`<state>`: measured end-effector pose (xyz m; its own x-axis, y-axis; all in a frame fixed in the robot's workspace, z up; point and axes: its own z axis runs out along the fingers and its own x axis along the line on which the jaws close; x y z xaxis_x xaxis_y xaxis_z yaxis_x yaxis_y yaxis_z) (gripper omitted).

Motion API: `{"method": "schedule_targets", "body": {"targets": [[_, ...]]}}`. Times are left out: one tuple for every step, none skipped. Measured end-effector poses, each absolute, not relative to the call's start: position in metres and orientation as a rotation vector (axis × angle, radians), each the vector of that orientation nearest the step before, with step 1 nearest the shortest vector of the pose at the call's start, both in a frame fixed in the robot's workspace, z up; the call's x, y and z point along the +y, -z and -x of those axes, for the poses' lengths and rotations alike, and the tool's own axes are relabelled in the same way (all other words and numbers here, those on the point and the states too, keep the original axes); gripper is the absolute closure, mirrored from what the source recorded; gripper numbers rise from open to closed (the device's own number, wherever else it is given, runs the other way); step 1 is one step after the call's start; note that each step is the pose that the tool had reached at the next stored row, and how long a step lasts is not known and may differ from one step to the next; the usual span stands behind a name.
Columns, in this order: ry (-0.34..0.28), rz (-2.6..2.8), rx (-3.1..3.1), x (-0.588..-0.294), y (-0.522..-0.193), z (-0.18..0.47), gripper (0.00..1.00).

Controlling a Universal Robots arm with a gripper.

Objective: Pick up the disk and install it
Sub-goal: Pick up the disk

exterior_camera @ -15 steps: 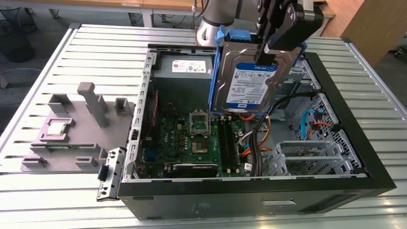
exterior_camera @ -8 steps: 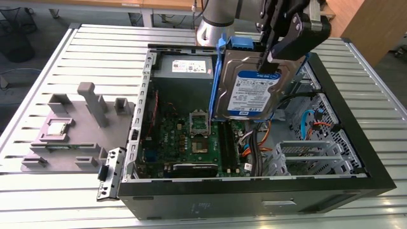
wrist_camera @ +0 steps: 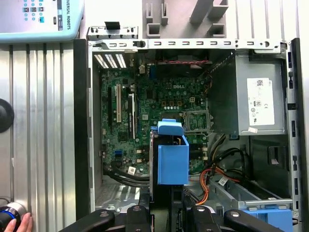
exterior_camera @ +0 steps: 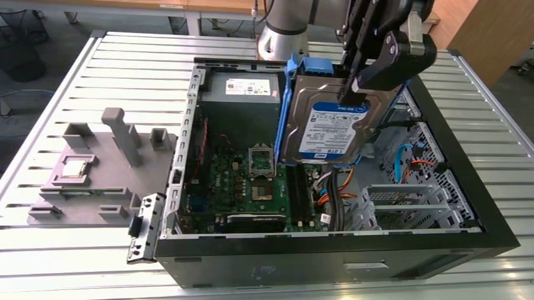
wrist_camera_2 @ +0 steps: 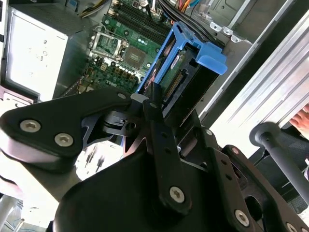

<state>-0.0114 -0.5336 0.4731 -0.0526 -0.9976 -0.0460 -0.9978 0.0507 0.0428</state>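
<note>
In the exterior view, a ribbed metal tabletop [exterior_camera: 75,275] carries an open black computer case [exterior_camera: 334,265] and, on the exterior view's left, a grey moulded fixture [exterior_camera: 92,181]. The tool [exterior_camera: 357,94] grips the disk [exterior_camera: 329,134] above the case, its long axis steeply tilted and the blue tab at the far, upper end. In the second wrist view, the fingers [wrist_camera_2: 155,104] pinch the disk [wrist_camera_2: 186,72] over the green motherboard [wrist_camera_2: 120,53]. In the first wrist view, the disk [wrist_camera: 172,162] hangs end-on above the motherboard [wrist_camera: 145,106].

1 disk [exterior_camera: 329,128], 1 case [exterior_camera: 334,256].
</note>
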Motion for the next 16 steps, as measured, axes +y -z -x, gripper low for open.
{"method": "schedule_targets", "body": {"targets": [[-0.098, 2.16, 2.274, -0.534, -0.473, 0.011, 0.65], [-0.098, 2.159, 2.274, -0.534, -0.472, 0.01, 0.65], [-0.098, 2.159, 2.274, -0.535, -0.472, 0.008, 0.65], [-0.098, 2.159, 2.274, -0.535, -0.471, 0.006, 0.65], [-0.098, 2.159, 2.274, -0.535, -0.471, 0.005, 0.65], [-0.098, 2.159, 2.274, -0.536, -0.471, 0.003, 0.65], [-0.098, 2.159, 2.274, -0.536, -0.47, 0.001, 0.65], [-0.098, 2.159, 2.274, -0.536, -0.47, -0.001, 0.65], [-0.099, 2.159, 2.274, -0.536, -0.47, -0.004, 0.65], [-0.099, 2.159, 2.274, -0.537, -0.469, -0.006, 0.65], [-0.099, 2.159, 2.274, -0.537, -0.469, -0.008, 0.65], [-0.099, 2.159, 2.274, -0.537, -0.469, -0.011, 0.65], [-0.098, 2.159, 2.274, -0.537, -0.469, -0.014, 0.65], [-0.099, 2.159, 2.274, -0.537, -0.469, -0.016, 0.65], [-0.099, 2.159, 2.274, -0.538, -0.468, -0.019, 0.65], [-0.098, 2.159, 2.274, -0.538, -0.468, -0.022, 0.65]]}}
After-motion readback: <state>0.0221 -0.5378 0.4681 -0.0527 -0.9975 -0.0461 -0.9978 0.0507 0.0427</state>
